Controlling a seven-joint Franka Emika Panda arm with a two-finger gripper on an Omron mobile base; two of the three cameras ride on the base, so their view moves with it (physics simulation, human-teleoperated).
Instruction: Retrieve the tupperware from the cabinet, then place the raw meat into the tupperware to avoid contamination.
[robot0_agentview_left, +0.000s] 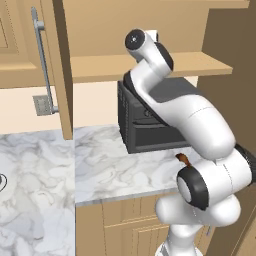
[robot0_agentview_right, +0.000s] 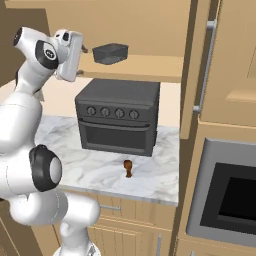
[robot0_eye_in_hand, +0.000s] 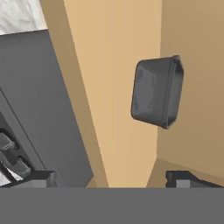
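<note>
The tupperware (robot0_agentview_right: 110, 53) is a small dark grey tub standing on the shelf of the open cabinet (robot0_agentview_right: 150, 65), above the toaster oven. My gripper (robot0_agentview_right: 82, 61) hovers just left of it at shelf height, a short gap away. In the hand view the tupperware (robot0_eye_in_hand: 157, 92) lies ahead and to the right of my gripper (robot0_eye_in_hand: 113, 178), whose dark fingertips (robot0_eye_in_hand: 41, 177) stand wide apart and open with nothing between them. The raw meat (robot0_agentview_right: 128, 168), a tiny reddish-brown drumstick, sits on the marble counter in front of the toaster oven; it also peeks out behind my arm as the raw meat (robot0_agentview_left: 182, 159).
A big dark grey toaster oven (robot0_agentview_right: 120, 117) with knobs sits on the marble counter (robot0_agentview_right: 100, 170) under the shelf. Open cabinet doors with grey bar handles hang at the left (robot0_agentview_left: 62, 75) and the right (robot0_agentview_right: 205, 65). A built-in oven (robot0_agentview_right: 230, 200) is at the far right.
</note>
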